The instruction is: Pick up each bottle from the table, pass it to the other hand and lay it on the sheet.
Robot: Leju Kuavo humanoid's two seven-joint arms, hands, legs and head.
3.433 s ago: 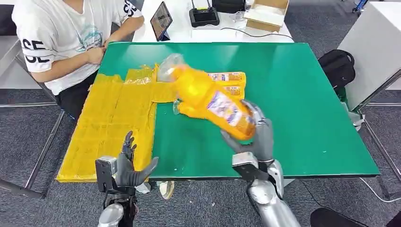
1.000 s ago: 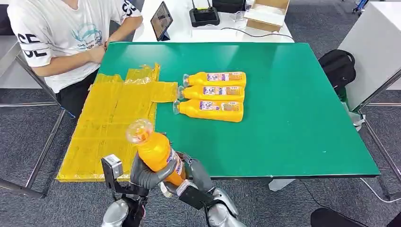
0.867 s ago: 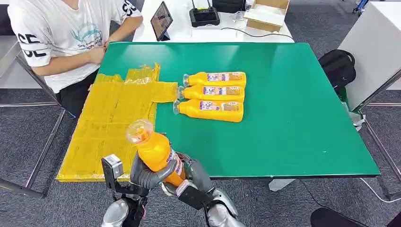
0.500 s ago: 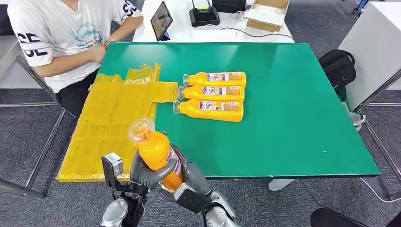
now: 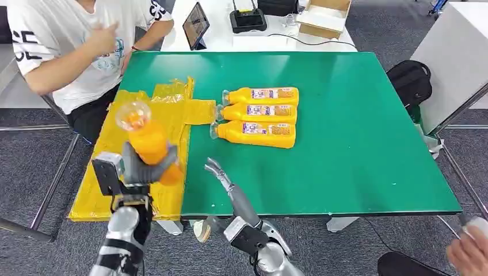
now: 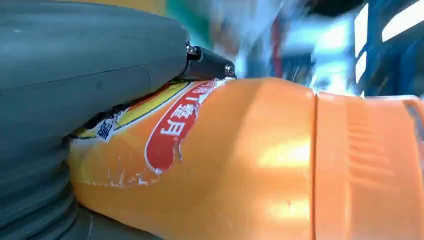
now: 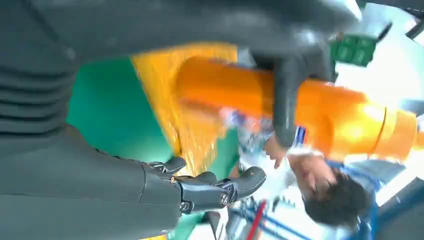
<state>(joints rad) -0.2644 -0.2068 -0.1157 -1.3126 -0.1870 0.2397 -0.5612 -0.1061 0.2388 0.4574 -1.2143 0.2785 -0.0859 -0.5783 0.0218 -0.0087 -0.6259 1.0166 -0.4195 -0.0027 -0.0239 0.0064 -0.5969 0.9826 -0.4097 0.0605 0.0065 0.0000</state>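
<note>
My left hand (image 5: pixel 145 167) grips an orange bottle (image 5: pixel 147 144) around its lower body and holds it upright above the near part of the yellow sheet (image 5: pixel 118 172), clear cap up. Close up, the bottle (image 6: pixel 260 165) lies against the left hand (image 6: pixel 75 90). My right hand (image 5: pixel 225 185) is open above the table's near edge, fingers stretched out and holding nothing. From the right wrist, the right hand (image 7: pixel 100 165) is apart from the bottle (image 7: pixel 330 115). Three more orange bottles (image 5: pixel 258 113) lie side by side on the green table (image 5: pixel 357 144), caps toward the sheet.
A person in a white shirt (image 5: pixel 63 40) sits at the table's far left corner with one hand raised. Another person's hand (image 5: pixel 469 248) shows at the lower right. A tablet (image 5: pixel 196 24) and boxes stand on the white desk beyond. A black bag (image 5: pixel 410 80) lies to the right.
My right hand has let go of the bottle and opened. My left hand alone has carried it left and up over the sheet. The seated person raised a hand.
</note>
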